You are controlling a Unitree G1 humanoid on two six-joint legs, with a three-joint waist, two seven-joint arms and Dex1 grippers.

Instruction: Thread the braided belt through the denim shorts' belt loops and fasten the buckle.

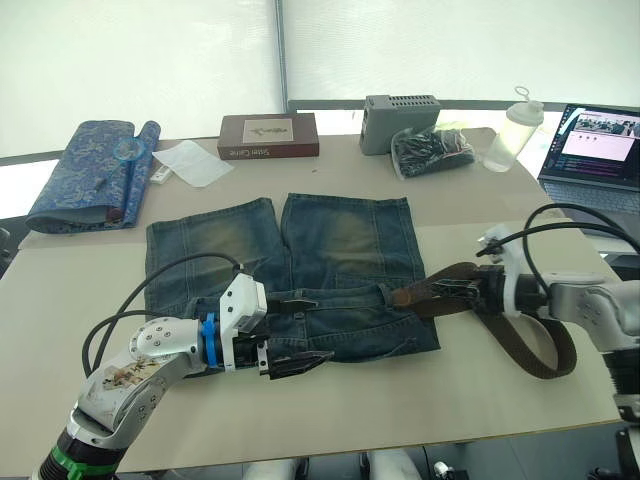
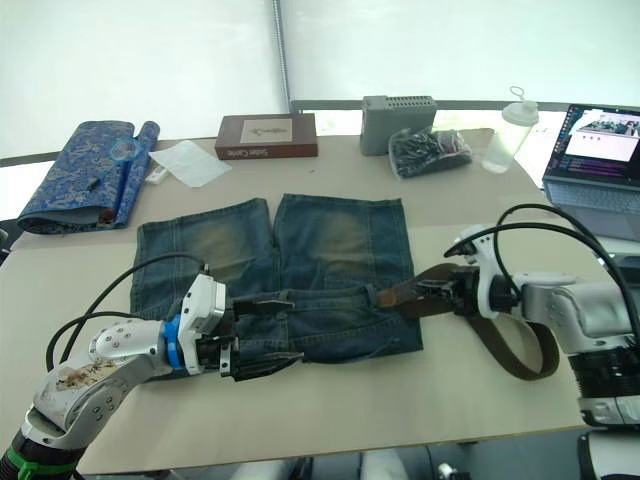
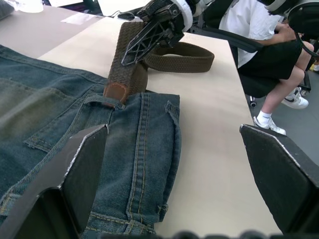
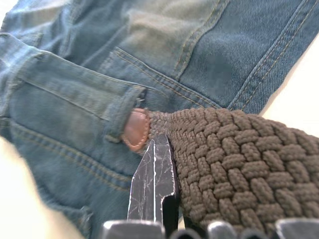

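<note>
Right end effector (image 1: 470, 290) clamped on braided belt (image 1: 440, 288); I must keep its tip level entering the belt loop (image 4: 123, 117) ahead.

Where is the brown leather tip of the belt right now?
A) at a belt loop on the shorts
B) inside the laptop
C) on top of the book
A: the braided belt's leather tip sits right at a belt loop on the denim shorts, held by the right pincer.
</note>
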